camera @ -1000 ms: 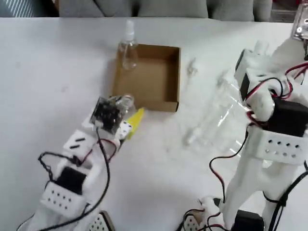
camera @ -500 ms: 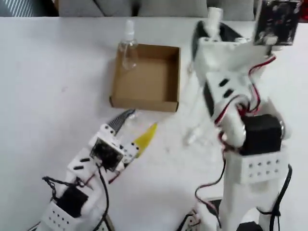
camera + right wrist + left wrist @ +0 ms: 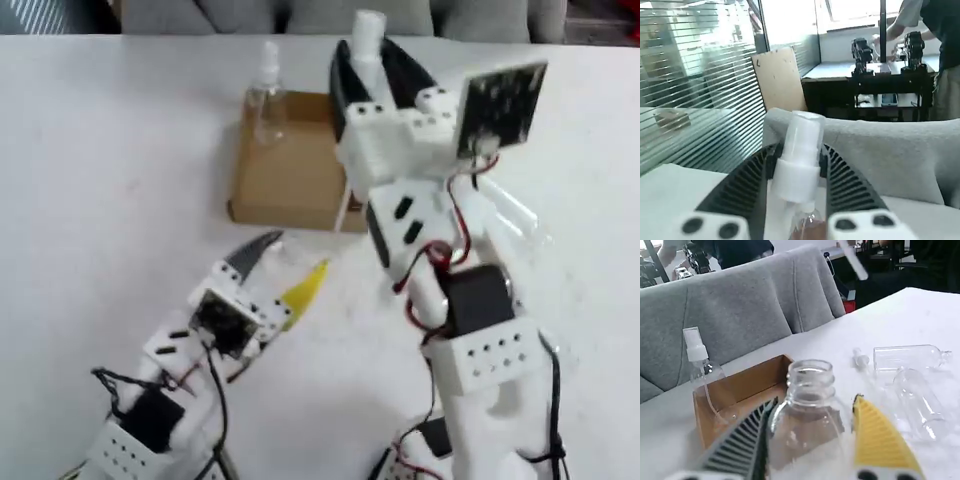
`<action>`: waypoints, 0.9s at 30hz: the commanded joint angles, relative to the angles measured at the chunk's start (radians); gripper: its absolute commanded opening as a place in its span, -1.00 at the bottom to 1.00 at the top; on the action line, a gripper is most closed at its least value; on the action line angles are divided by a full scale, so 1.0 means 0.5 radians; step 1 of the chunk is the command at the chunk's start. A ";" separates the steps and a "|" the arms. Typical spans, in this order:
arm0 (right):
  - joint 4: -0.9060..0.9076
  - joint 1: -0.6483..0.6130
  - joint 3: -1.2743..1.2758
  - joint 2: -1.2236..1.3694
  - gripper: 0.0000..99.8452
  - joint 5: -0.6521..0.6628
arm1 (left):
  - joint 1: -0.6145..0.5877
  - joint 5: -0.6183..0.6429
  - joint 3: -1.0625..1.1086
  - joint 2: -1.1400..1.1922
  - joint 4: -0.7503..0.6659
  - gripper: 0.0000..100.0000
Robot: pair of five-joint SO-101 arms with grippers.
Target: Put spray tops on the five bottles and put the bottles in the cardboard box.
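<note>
Low and left of centre in the high view, we find the left gripper (image 3: 298, 252), one grey finger and one yellow, closed to the width of a clear plastic bottle with a bare open neck (image 3: 810, 405). That bottle stands upright on the white worktop (image 3: 120, 200), long axis vertical and mouth up, just below the front wall of the shallow brown cardboard box (image 3: 285, 213).

At upper centre the right gripper (image 3: 368, 50) is raised, black fingers pinched on a white spray top (image 3: 799, 145), nozzle end uppermost. In the frame it sits over the box's right side.

We judge the coming move turns on this: the open neck lies down and to the left of the held top, across the box, and well lower. Both are near upright, so we expect little re-tilting, mainly a traverse and a descent onto the mouth. The right arm carries the part; the left steadies.

Elsewhere, a clear bottle already fitted with a white spray top (image 3: 266, 100) stands at the box's upper-left corner; inside or just outside, we cannot tell. Two clear uncapped bottles (image 3: 910, 356) lie on their sides, a loose spray top (image 3: 859, 360) near them.
</note>
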 commanded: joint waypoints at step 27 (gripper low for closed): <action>-1.048 -0.290 0.700 -0.189 -0.97 -0.012 | 0.002 0.374 0.015 -0.038 -0.055 -0.96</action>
